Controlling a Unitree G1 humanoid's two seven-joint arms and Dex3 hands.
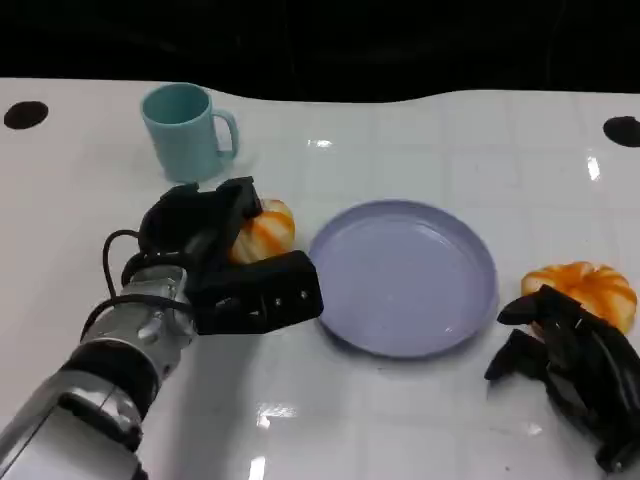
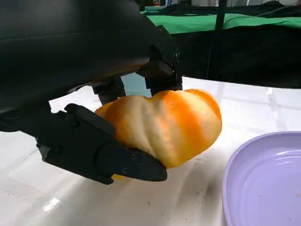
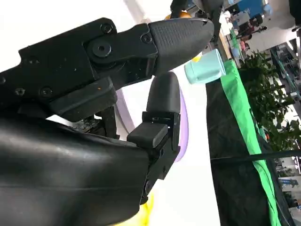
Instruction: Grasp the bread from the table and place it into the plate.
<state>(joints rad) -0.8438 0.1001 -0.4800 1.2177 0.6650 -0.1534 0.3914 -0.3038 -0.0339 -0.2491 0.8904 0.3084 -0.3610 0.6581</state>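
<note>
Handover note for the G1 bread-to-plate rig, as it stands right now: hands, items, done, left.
Left robot hand: fingers closed around one bread, left of the plate; whether it is off the table yet is hard to tell.
Right robot hand: holds nothing, resting by the second bread to the right of the plate.
Plate: centre of the table, nothing in it.
Teal mug: behind the left robot hand, not part of the job.
Done: grasp on the left bread.
Left: carry it over the plate rim and release; the second bread is untouched.
</note>
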